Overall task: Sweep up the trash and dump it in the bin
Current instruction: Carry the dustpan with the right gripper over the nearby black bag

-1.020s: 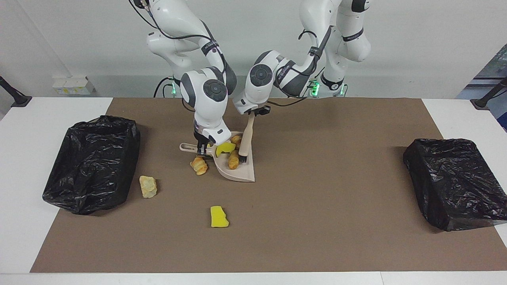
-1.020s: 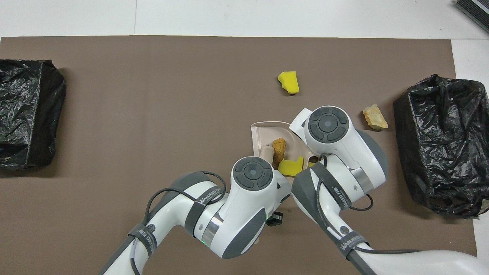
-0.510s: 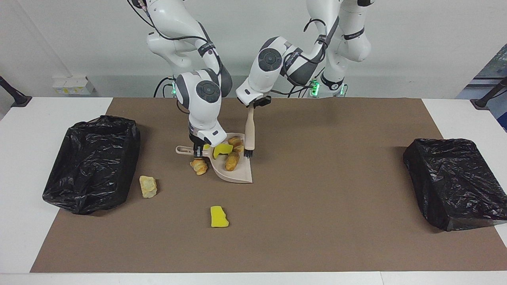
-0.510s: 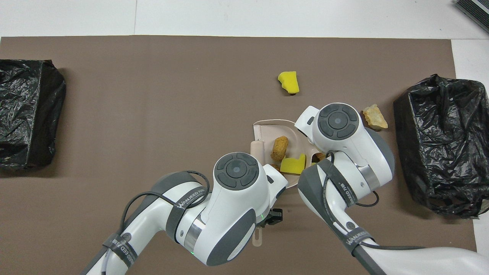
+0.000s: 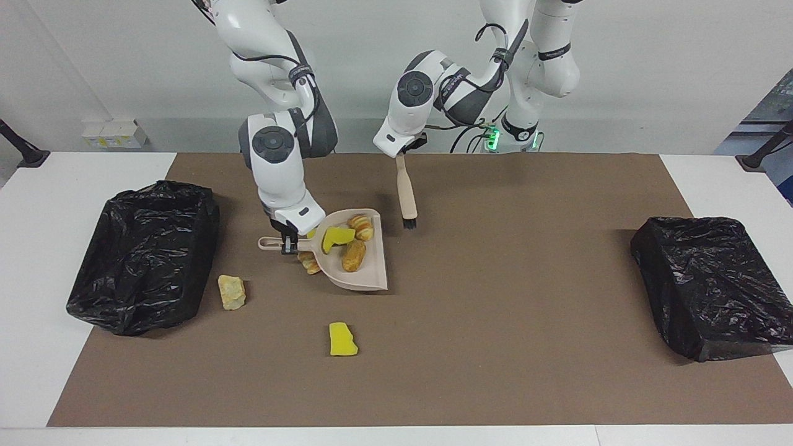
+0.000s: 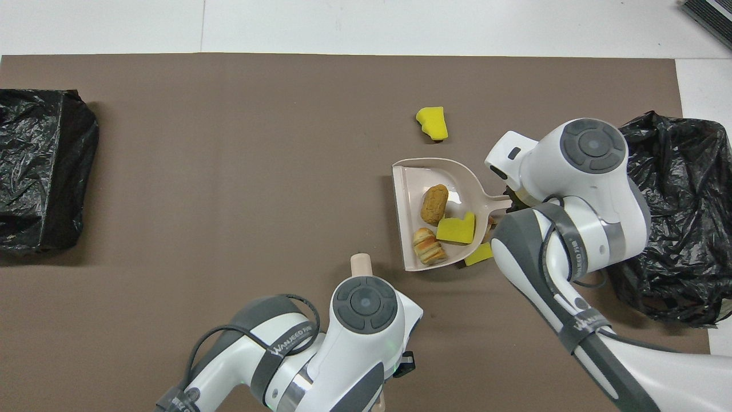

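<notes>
A: R gripper (image 5: pixel 289 243)?

B: Clamped on the dustpan (image 5: pixel 362 272) handle, pan lifted off the brown mat (image 5: pixel 526 310) and tipped a bit, over the spot near the R arm's bin (image 5: pixel 145 254). Open edge faces away from that bin.

A: L gripper (image 5: pixel 401 150)?

B: Pinching the brush (image 5: pixel 407 198) by the handle top, bristles hanging down clear of the mat, beside the pan, not touching it.

A: What's in the pan?

B: Three pcs: brown pastry (image 6: pixel 434 203), croissant (image 6: pixel 429 245), yellow sponge chunk (image 6: pixel 457 229). Overhead also shows a yellow piece (image 6: pixel 479 254) at the pan's back edge; can't tell if it's in or under. In the facing view another croissant (image 5: pixel 310 261) peeks out beside the pan wall below the handle, looks outside it.

A: Rest of the trash?

B: Still on the mat: pale bread chunk (image 5: pixel 232 292) just beside the R arm's bin, yellow sponge (image 5: pixel 342 339) farther from the robots than the pan. Second bin (image 5: pixel 712 285) at the L arm's end, well apart.

A: So the step?

B: Imo sweep's paused, load is up, carry to the bin in hand. Next: keep the pan level so nothing rolls off the open edge, get it over the bin's mouth, then tip. Brush arm just needs to stay clear. Stragglers need another pass.
</notes>
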### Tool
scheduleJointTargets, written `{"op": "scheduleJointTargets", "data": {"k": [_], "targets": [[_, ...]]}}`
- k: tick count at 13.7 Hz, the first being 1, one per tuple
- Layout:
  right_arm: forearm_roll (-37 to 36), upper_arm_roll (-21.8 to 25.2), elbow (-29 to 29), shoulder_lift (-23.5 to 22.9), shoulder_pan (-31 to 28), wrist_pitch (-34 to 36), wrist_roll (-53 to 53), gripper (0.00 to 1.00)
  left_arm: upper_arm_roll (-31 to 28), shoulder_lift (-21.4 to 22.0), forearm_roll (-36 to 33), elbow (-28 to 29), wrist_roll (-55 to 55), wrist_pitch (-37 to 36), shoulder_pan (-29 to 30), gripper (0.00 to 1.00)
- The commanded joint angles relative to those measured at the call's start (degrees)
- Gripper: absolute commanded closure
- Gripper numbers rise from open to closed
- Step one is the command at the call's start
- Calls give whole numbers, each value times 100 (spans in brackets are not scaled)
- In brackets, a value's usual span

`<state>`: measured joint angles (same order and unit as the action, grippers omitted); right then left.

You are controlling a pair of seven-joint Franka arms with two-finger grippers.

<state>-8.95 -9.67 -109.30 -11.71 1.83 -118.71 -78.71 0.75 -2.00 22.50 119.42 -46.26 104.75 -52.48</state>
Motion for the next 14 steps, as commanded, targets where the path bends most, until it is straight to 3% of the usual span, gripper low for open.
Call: {"op": "scheduleJointTargets", "data": {"k": [1, 6, 11, 14], "targets": [[227, -61, 233, 20, -279, 163, -442, 100, -66, 779, 80, 1038, 63, 431, -332, 100], [657, -52, 628, -15, -1025, 637, -1443, 100, -57, 1061, 88, 1645, 144, 861, -736, 100], [553, -35, 1515, -217, -1816, 1288, -2296, 100, -48, 1053, 132, 1944, 30, 1231, -852, 100], [343, -26, 1780, -314, -2177, 1324, -2884, 100, -48, 1053, 141, 1971, 2, 1258, -852, 100]]}}
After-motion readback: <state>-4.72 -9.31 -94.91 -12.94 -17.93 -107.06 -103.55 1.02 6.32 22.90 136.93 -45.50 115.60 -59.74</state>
